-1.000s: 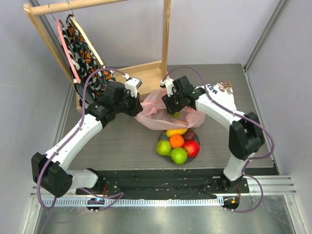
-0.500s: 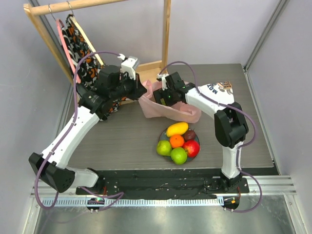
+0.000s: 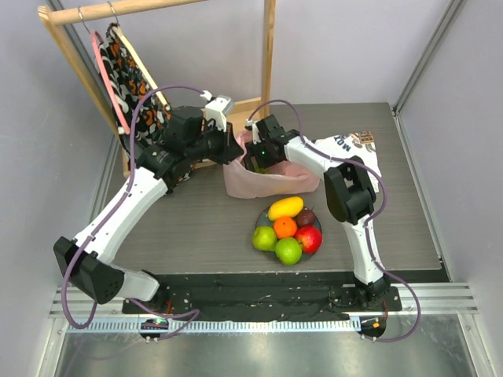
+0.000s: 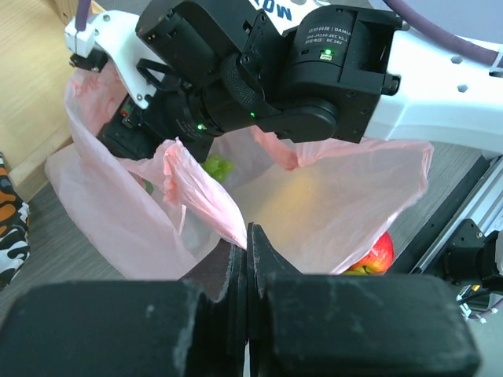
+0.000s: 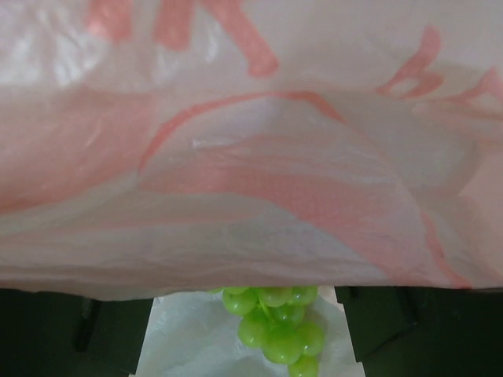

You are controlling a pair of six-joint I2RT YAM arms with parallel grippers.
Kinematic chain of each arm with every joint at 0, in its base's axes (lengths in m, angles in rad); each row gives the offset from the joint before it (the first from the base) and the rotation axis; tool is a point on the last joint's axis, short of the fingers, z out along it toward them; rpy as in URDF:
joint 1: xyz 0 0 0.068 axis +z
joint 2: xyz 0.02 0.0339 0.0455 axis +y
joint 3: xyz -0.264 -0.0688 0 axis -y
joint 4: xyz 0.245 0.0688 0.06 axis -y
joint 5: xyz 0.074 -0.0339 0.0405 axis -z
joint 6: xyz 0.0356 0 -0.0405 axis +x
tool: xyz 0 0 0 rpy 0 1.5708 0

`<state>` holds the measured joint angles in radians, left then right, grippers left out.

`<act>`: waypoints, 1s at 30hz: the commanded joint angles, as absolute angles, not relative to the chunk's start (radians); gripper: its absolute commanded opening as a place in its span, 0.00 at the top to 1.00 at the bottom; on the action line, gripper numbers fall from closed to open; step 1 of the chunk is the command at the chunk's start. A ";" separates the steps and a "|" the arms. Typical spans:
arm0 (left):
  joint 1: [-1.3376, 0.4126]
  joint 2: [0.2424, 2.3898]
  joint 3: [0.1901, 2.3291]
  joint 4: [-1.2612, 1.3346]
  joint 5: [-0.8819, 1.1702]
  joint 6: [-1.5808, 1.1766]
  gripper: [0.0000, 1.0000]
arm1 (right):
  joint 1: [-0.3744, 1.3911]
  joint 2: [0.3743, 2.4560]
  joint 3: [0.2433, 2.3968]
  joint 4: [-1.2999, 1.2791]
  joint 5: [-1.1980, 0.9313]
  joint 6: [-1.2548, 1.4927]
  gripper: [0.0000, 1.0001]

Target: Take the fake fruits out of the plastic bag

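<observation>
The pink plastic bag (image 3: pixel 267 182) lies behind the plate (image 3: pixel 262 220), its mouth held up. My left gripper (image 3: pixel 229 151) is shut on the bag's rim (image 4: pixel 236 228). My right gripper (image 3: pixel 257 161) reaches into the bag's mouth and stands open. In the right wrist view a bunch of green grapes (image 5: pixel 277 330) lies between the wide-apart fingers (image 5: pixel 409 334) without touching them, under a pink fold (image 5: pixel 251 173). The grapes (image 4: pixel 216 166) also show in the left wrist view. On the plate sit a mango (image 3: pixel 285 207), an orange (image 3: pixel 284 227), a purple fruit (image 3: pixel 306 217), a red apple (image 3: pixel 309 238) and two green apples (image 3: pixel 288 250).
A wooden rack (image 3: pixel 268 55) stands at the back, with a patterned cloth (image 3: pixel 135 82) hanging at its left. Its wooden base (image 3: pixel 236 116) lies just behind the bag. A white-and-navy printed cloth (image 3: pixel 357 144) lies at the back right.
My right gripper has opened and pushed left and back into the bag's mouth. The left gripper has drawn the bag's rim up and back, pulling the bag away from the plate.
</observation>
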<state>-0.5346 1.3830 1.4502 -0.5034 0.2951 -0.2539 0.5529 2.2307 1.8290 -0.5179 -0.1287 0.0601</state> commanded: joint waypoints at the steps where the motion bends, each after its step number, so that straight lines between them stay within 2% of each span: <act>1: -0.537 1.377 1.451 -0.457 0.285 -0.241 1.00 | 0.568 2.201 1.812 -0.541 -0.131 0.058 0.13; 2: -0.537 1.378 1.450 -0.453 0.284 -0.241 1.00 | 0.572 2.201 1.806 -0.540 -0.121 0.054 0.16; 3: -0.537 1.379 1.448 -0.446 0.285 -0.242 1.00 | 0.572 2.203 1.802 -0.538 -0.120 0.049 0.25; 5: -0.538 1.378 1.440 -0.440 0.285 -0.245 1.00 | 0.572 2.203 1.809 -0.519 -0.095 0.043 0.35; 7: -0.538 1.374 1.433 -0.442 0.284 -0.244 1.00 | 0.571 2.207 1.822 -0.515 -0.106 0.014 0.53; 8: -0.537 1.373 1.430 -0.445 0.282 -0.241 1.00 | 0.571 2.206 1.833 -0.517 -0.113 0.006 0.71; 11: -0.538 1.367 1.420 -0.446 0.272 -0.227 1.00 | 0.563 2.188 1.829 -0.517 -0.138 -0.037 0.93; 13: -0.535 1.367 1.414 -0.443 0.249 -0.225 1.00 | 0.555 2.165 1.816 -0.522 -0.155 -0.061 0.98; 24: -0.518 1.374 1.370 -0.377 0.209 -0.195 1.00 | 0.494 1.760 1.709 -0.730 -0.425 -0.268 0.98; 30: -0.518 1.396 1.353 -0.325 0.212 -0.158 1.00 | 0.483 1.554 1.594 -0.719 -0.480 -0.301 0.99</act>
